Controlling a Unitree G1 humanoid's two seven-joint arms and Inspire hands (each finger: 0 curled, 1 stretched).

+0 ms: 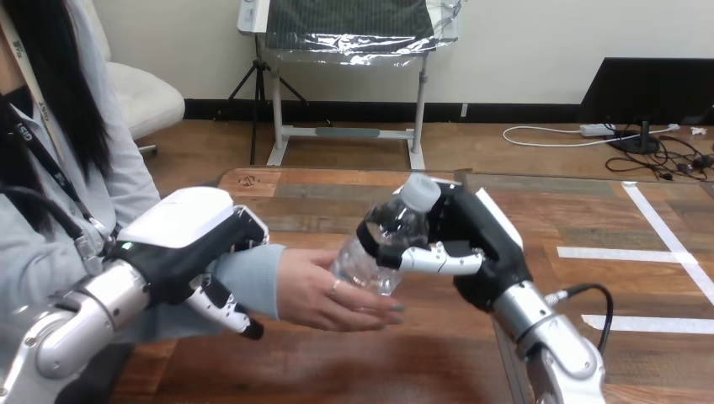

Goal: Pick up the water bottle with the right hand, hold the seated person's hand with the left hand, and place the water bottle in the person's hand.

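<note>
A clear water bottle (pixel 383 240) with a white cap tilts to the right above the table's middle. My right hand (pixel 471 244) is shut on it, thumb across its front and fingers behind. The bottle's base rests in the person's hand (pixel 328 290), which lies side-on with its fingers across the bottle's front. My left hand (pixel 189 244) sits over the person's forearm at the sleeve, with fingers curled down round it.
The wooden table (pixel 539 210) stretches to the right, with white tape strips (pixel 623 252) on its right part. The person sits at the view's left edge.
</note>
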